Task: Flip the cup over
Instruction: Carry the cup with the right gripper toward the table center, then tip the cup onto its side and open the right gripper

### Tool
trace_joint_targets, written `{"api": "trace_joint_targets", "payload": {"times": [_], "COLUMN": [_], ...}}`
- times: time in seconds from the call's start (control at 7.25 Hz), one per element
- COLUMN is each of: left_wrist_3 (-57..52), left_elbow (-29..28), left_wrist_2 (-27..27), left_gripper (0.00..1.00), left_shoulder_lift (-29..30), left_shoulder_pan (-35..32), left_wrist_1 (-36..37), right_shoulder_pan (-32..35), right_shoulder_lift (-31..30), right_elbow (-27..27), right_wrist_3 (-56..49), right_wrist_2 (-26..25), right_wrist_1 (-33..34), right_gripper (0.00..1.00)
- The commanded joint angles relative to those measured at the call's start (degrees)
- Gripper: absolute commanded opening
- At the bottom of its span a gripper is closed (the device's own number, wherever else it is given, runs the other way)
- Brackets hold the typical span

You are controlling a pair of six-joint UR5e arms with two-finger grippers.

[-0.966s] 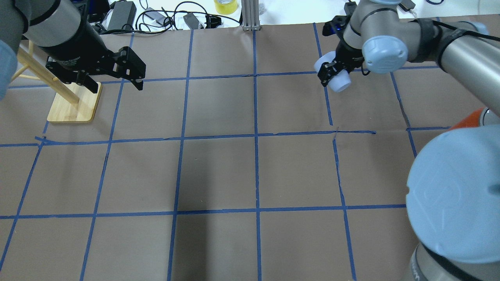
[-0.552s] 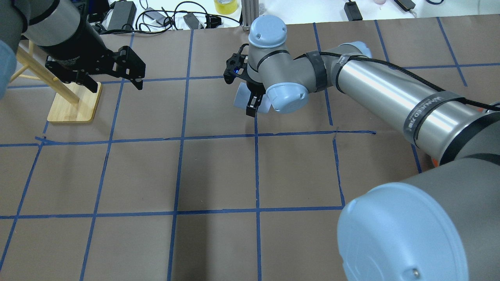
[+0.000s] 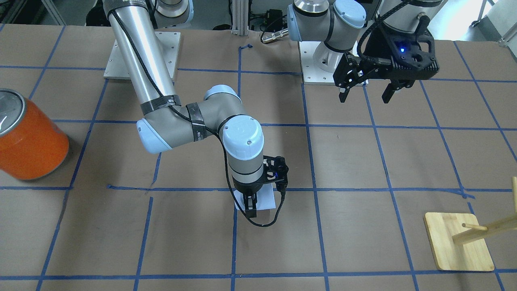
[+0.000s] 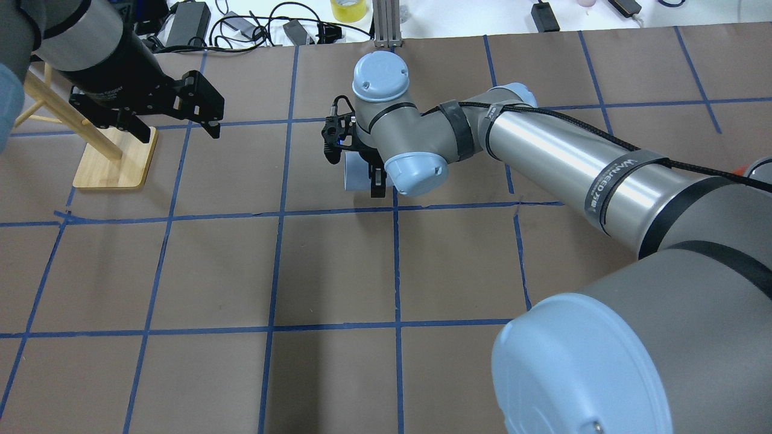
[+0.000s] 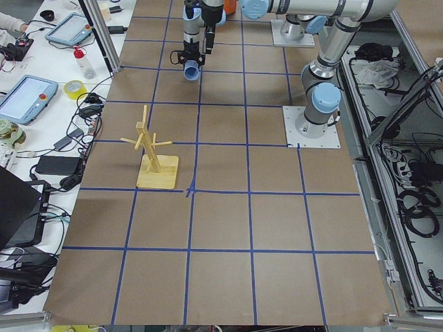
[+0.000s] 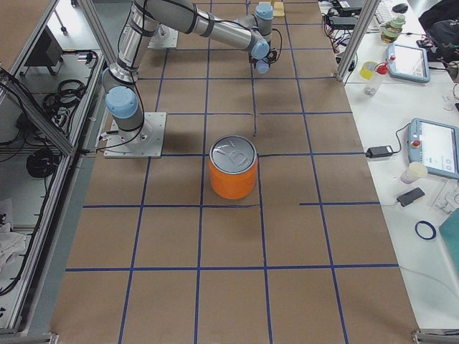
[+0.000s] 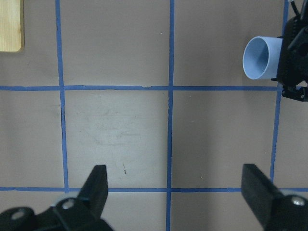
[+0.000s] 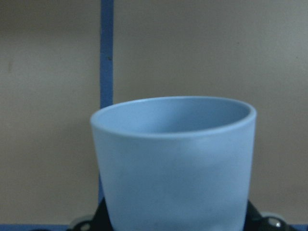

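Right pincer (image 3: 253, 204): clamped on pale blue cup (image 3: 266, 200). Left pincer (image 3: 365, 95): jaws apart, empty. Orange can (image 3: 30, 141): well apart from right pincer.

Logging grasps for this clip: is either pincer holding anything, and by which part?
The right pincer holds the cup by its side walls near the closed base; the left pincer is open and empty.

1. The cup (image 4: 356, 175) sits in the right end effector (image 4: 362, 178), over the surface (image 4: 338, 271) near its middle.
2. The wooden stand (image 4: 114, 166) rests on the surface at the robot's far left.
3. The left end effector (image 4: 180, 129) hangs high up, well away from the stand.
4. The can (image 3: 30, 141) stands at the robot's right, well apart from the cup.
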State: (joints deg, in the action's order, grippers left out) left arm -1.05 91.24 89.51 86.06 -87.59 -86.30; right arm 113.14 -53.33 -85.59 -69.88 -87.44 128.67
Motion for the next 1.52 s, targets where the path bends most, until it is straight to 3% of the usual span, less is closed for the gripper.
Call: {"api": "trace_joint_targets", "payload": {"times": [0.0,0.14,0.28,0.41,0.83,1.1,1.38], "left_wrist_3": [0.0,0.0,0.0,0.0,0.0,0.0,-0.3], "left_elbow": [0.1,0.1,0.1,0.1,0.1,0.1,0.1], "left_wrist_2": [0.0,0.0,0.0,0.0,0.0,0.0,0.0], "left_gripper": [1.00,1.00,1.00,1.00,1.00,1.00,1.00], "left_shoulder_lift": [-0.1,-0.1,-0.1,-0.1,-0.1,-0.2,-0.2], "left_shoulder_pan": [0.0,0.0,0.0,0.0,0.1,0.1,0.1], "left_wrist_1": [0.0,0.0,0.0,0.0,0.0,0.0,0.1], "right_shoulder_pan": [0.2,0.1,0.1,0.1,-0.2,-1.2,-6.4], "right_shoulder_lift": [0.6,1.0,1.6,1.3,-1.2,-9.2,-17.0], "right_elbow": [-0.5,-0.5,-0.5,-0.4,-0.2,-0.1,-0.3], "right_wrist_3": [-0.4,-0.3,-0.3,0.0,0.3,1.4,3.1], "right_wrist_2": [-0.1,-0.1,0.0,0.0,0.1,-0.3,-0.3], "right_wrist_1": [-0.7,-0.6,-0.6,-1.0,-2.5,-11.5,-20.7], "right_gripper": [0.62,0.64,0.75,1.00,1.00,1.00,1.00]}}
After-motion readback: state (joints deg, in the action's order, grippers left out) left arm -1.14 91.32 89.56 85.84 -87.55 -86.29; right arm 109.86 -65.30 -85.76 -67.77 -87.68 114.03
